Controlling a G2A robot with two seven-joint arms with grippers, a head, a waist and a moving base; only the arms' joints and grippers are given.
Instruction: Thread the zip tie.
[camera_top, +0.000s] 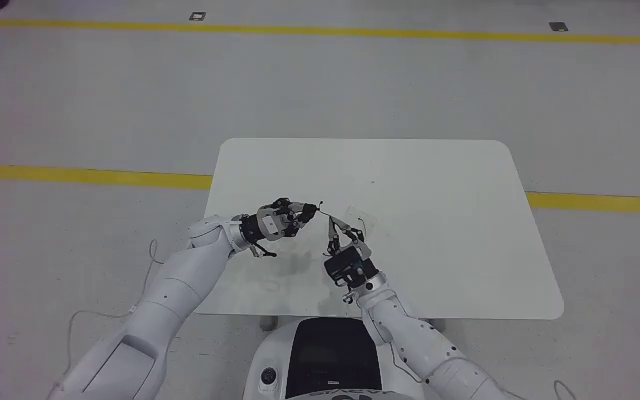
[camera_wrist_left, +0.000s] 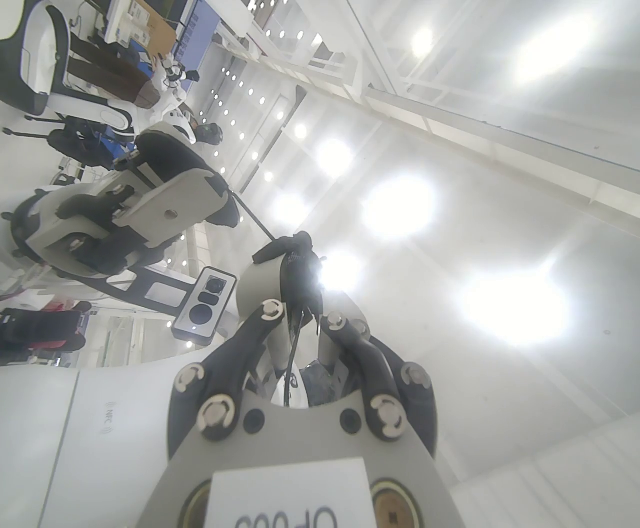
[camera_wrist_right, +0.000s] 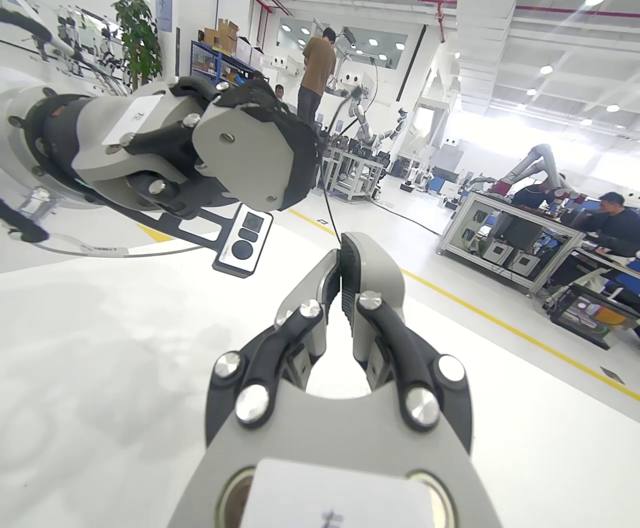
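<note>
Right fingers (camera_wrist_right: 375, 272) pinch shut on the zip tie (camera_wrist_right: 328, 215), its far end clamped between the closed left fingers (camera_wrist_right: 240, 150).

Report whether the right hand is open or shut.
Shut: the right hand clamps the thin black zip tie, with no gap at its tips.

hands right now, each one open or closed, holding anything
left hand: closed on one end of the zip tie
right hand: closed on its other end
</note>
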